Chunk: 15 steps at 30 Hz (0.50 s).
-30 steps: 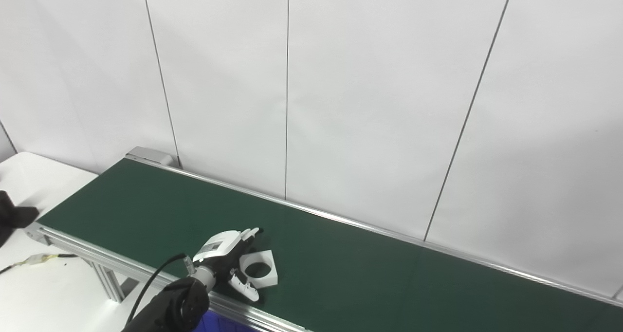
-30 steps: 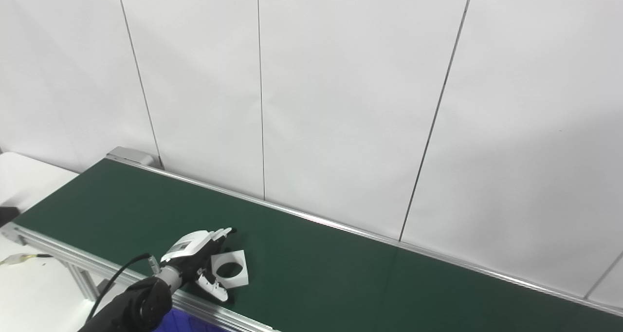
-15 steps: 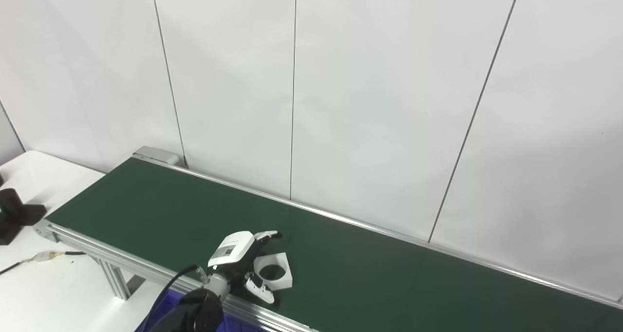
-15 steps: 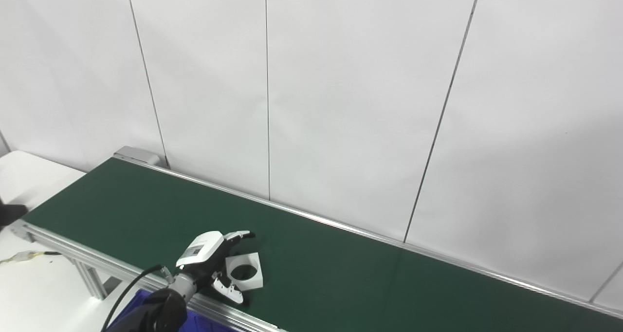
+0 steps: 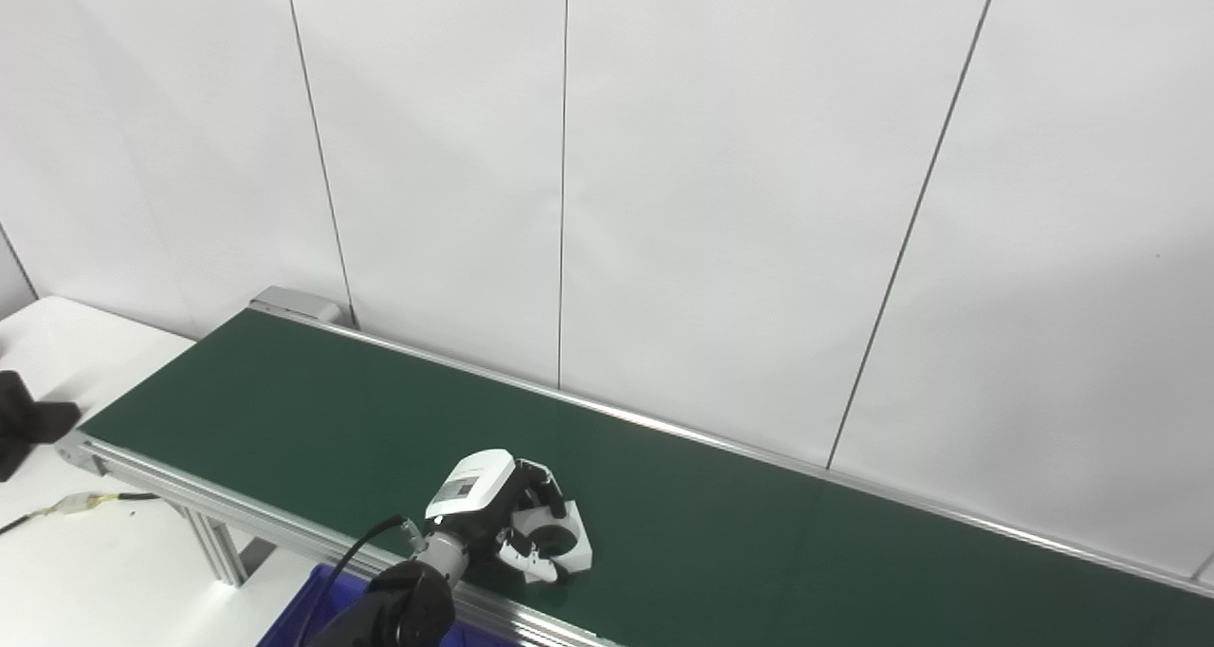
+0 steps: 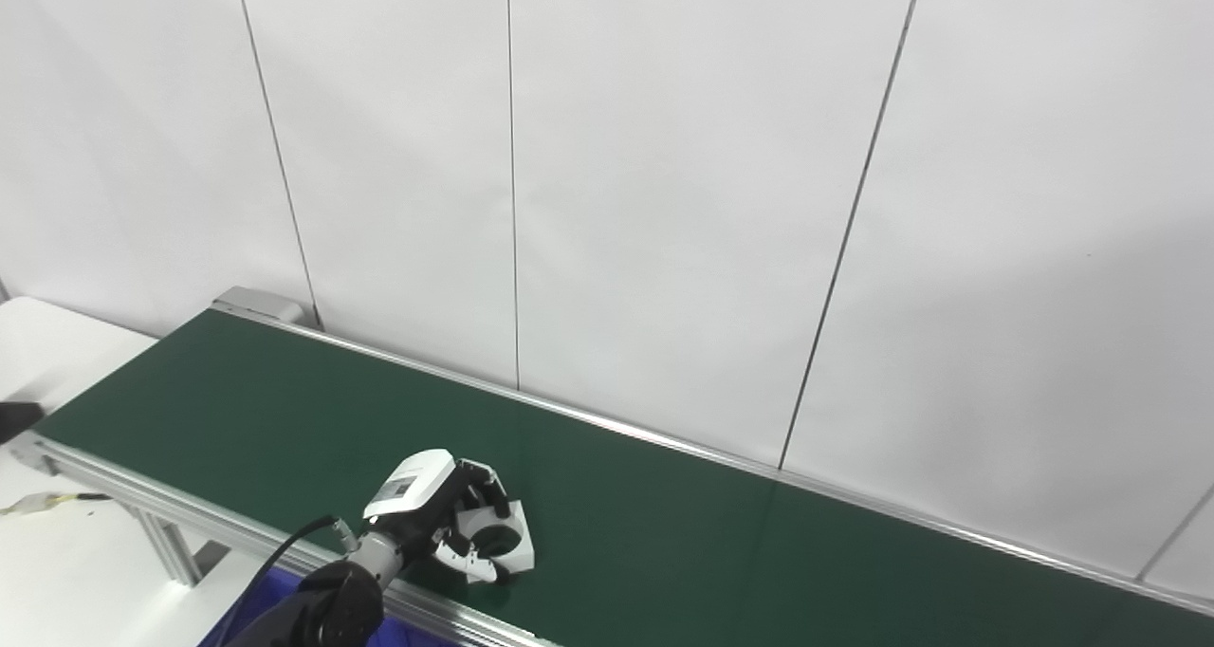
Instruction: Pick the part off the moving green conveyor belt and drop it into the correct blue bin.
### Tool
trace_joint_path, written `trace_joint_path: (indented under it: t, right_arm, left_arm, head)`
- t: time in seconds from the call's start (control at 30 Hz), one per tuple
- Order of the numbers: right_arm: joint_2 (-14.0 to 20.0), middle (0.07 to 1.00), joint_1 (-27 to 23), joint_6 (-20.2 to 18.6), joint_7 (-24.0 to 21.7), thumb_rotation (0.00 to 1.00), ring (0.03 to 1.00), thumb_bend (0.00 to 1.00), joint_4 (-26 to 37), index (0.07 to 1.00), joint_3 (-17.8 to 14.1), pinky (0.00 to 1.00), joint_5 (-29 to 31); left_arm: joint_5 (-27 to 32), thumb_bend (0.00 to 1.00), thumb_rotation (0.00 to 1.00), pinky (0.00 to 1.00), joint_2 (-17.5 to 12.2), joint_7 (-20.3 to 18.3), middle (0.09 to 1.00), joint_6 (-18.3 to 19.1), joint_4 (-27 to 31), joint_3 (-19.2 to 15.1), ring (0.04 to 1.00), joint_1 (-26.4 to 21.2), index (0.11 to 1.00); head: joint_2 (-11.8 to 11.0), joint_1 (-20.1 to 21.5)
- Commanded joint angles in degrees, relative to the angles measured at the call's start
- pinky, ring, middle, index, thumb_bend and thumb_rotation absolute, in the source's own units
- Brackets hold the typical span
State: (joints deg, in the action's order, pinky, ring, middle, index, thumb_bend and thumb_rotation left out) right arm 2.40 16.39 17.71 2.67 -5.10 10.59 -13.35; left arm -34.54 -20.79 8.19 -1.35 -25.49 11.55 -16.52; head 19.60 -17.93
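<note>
A white square part (image 5: 578, 546) with a round hole lies on the green conveyor belt (image 5: 285, 400), near its front rail. My left hand (image 5: 486, 507) reaches in from the bottom left over the rail. Its fingers are curled over the part's far edge and its thumb presses the near edge, so the hand is shut on the part (image 6: 523, 552). The part still looks to be resting on the belt. My right hand is out of view.
A blue bin (image 5: 318, 604) shows as a sliver under the belt's front rail, beside my left arm. A white table (image 5: 95, 571) at the left carries a black object (image 5: 24, 419) and a cable (image 5: 85, 503). White wall panels stand right behind the belt.
The left hand, open around the part a second ago, has closed its fingers and thumb onto it. Hand and part sit a little further right along the belt; the camera also shifted.
</note>
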Motion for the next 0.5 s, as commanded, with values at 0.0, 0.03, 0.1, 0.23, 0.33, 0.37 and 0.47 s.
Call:
trace_joint_path:
  t: [0.0, 0.03, 0.1, 0.23, 0.33, 0.37, 0.47]
  right_arm:
    - [-0.4, 0.862, -0.3, 1.7, 0.2, 0.46, 0.826, 0.38, 1.9, 0.939, -0.2, 0.78, 0.3]
    - [-0.3, 0.862, -0.3, 1.9, 0.1, 0.46, 0.826, 0.38, 1.7, 0.939, -0.3, 0.78, 0.5]
    - [-0.3, 0.863, -0.4, 2.1, 0.2, 0.48, 0.828, 0.39, 1.5, 0.941, -0.3, 0.78, 0.5]
    - [-0.3, 0.859, -0.4, 2.5, 0.3, 0.43, 0.818, 0.38, 1.6, 0.935, -0.3, 0.77, 0.5]
    - [-0.2, 0.863, -0.3, 2.5, 0.2, 0.43, 0.823, 0.39, 1.7, 0.939, -0.3, 0.78, 0.5]
    - [-0.3, 0.861, -0.2, 2.6, 0.3, 0.43, 0.822, 0.39, 1.7, 0.936, -0.3, 0.78, 0.4]
    - [-0.3, 0.860, 0.0, 2.4, 0.3, 0.46, 0.823, 0.40, 2.2, 0.934, -0.3, 0.77, 0.1]
  left_arm:
    - [-0.3, 0.50, 0.00, 0.41, -1.2, -1.7, 0.518, 2.2, 0.1, 0.2, 0.429, -0.7, 0.494]
    - [-0.2, 0.50, 0.00, 0.41, -1.2, -1.6, 0.519, 2.2, 0.2, 0.2, 0.429, -0.5, 0.493]
    - [-0.1, 0.50, 0.00, 0.40, -1.3, -1.3, 0.508, 1.6, 0.3, 0.0, 0.420, -0.3, 0.504]
    - [0.9, 0.50, 0.00, 0.40, -1.2, -0.5, 0.509, 0.8, 1.7, -1.0, 0.424, 0.3, 0.503]
    - [1.9, 0.50, 0.00, 0.37, -1.0, 0.7, 0.481, -0.8, 4.3, -2.2, 0.401, 1.4, 0.519]
    - [2.4, 0.50, 0.00, 0.37, -0.9, 1.0, 0.480, -1.4, 5.4, -2.6, 0.400, 1.8, 0.521]
    - [3.3, 0.50, 0.00, 0.36, -0.6, 1.7, 0.471, -2.9, 9.3, -4.0, 0.392, 3.3, 0.528]
  head:
    - [0.1, -0.1]
    - [0.1, -0.1]
    - [0.1, 0.0]
    - [0.3, 0.0]
    - [0.5, 0.1]
    - [0.5, 0.1]
    - [0.7, 0.5]
